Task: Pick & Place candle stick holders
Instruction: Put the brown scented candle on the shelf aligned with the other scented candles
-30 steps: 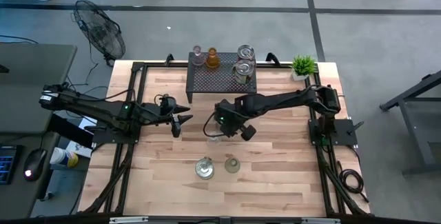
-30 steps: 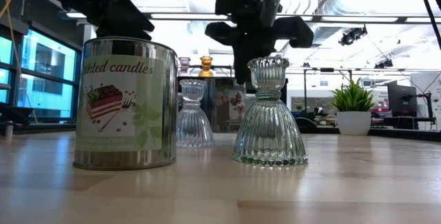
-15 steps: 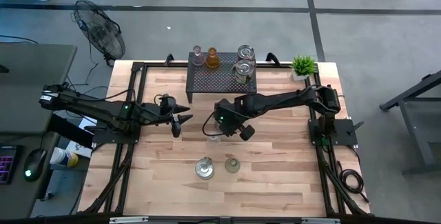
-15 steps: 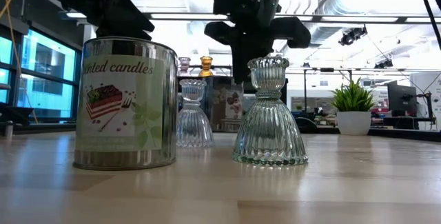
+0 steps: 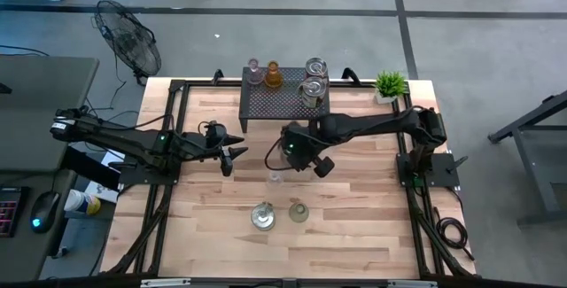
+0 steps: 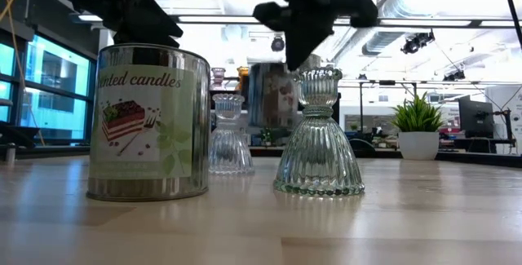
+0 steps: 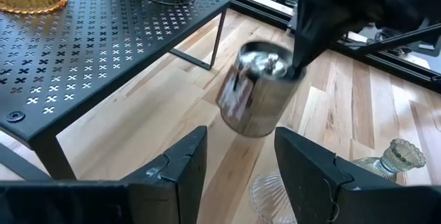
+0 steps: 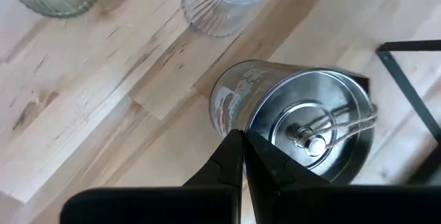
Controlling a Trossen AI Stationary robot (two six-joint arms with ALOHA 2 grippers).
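One tin point(image 6: 273, 94) lifted by right tool point(image 5: 291, 153).

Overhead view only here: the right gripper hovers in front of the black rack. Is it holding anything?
Observer: Yes. Its wrist view shows the right gripper pinching the rim of an open metal tin.
Operator: Is the tin off the table?
Observer: The left wrist view shows it tilted and apparently clear of the wood, beside the rack.
Operator: Left gripper empty?
Observer: Yes. Its wrist view shows the left gripper open, with nothing between its fingers.
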